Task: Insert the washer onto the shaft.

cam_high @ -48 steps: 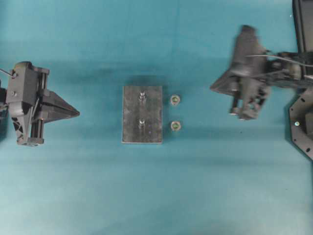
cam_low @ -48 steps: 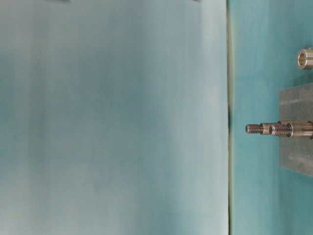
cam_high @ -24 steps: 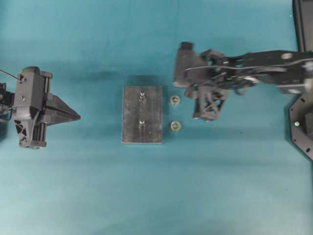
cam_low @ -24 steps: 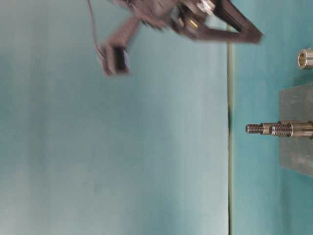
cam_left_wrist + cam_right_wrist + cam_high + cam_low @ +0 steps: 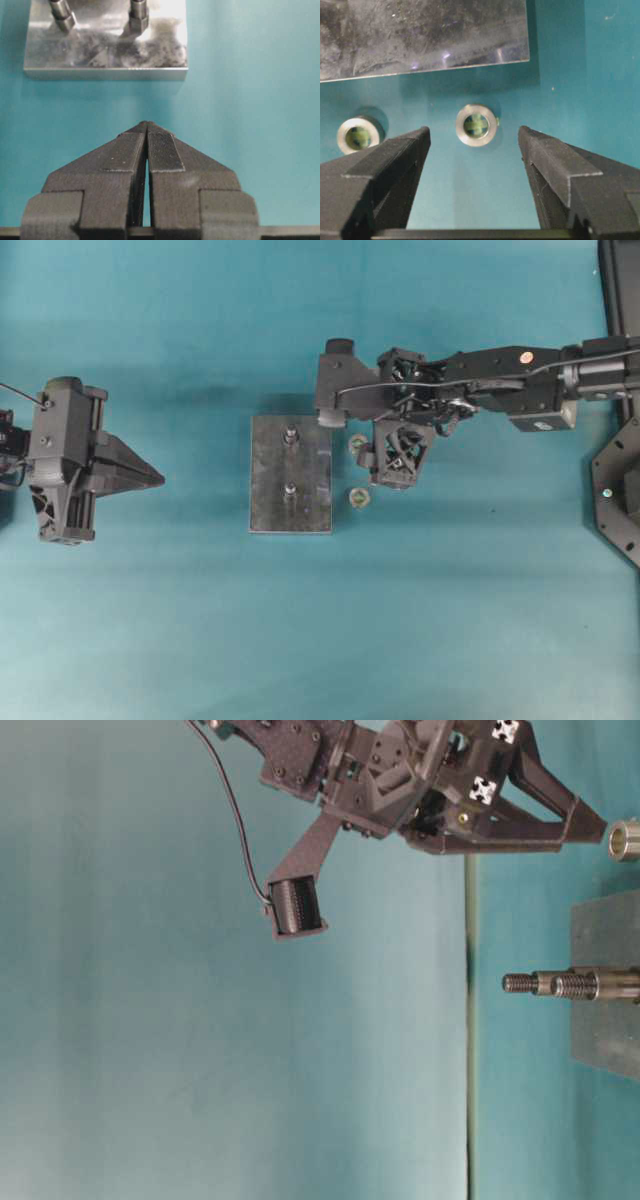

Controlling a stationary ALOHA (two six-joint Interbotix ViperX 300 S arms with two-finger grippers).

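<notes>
Bench (image 5: 320, 640): teal surface carrying every part.
Plate (image 5: 290, 474): grey metal block, flat near the middle of the bench.
Shafts: two threaded shafts stand upright on the plate — one (image 5: 290, 437) toward the far edge, the other (image 5: 289, 491) toward the near edge; in the table-level view they overlap (image 5: 560, 984).
Washers: two small metal rings lie flat on the bench just beside the plate's right edge, not touching it. The far washer (image 5: 358, 443) is partly under the right arm; the near washer (image 5: 359, 497) lies apart from it.
Right gripper (image 5: 474, 145): released, its jaws spread wide. It hangs over the washers, angled down toward the bench, fingers (image 5: 395, 155) to either side of the far washer (image 5: 476, 125) in the wrist view, not touching it. The other washer (image 5: 359, 135) shows beside one finger. In the table-level view the fingertips (image 5: 590, 823) are just beside a washer (image 5: 624, 839).
Left gripper (image 5: 146, 131): clenched — pads together, nothing between them. It points at the plate (image 5: 105, 50) from well apart, near the bench's left edge (image 5: 150, 473).
</notes>
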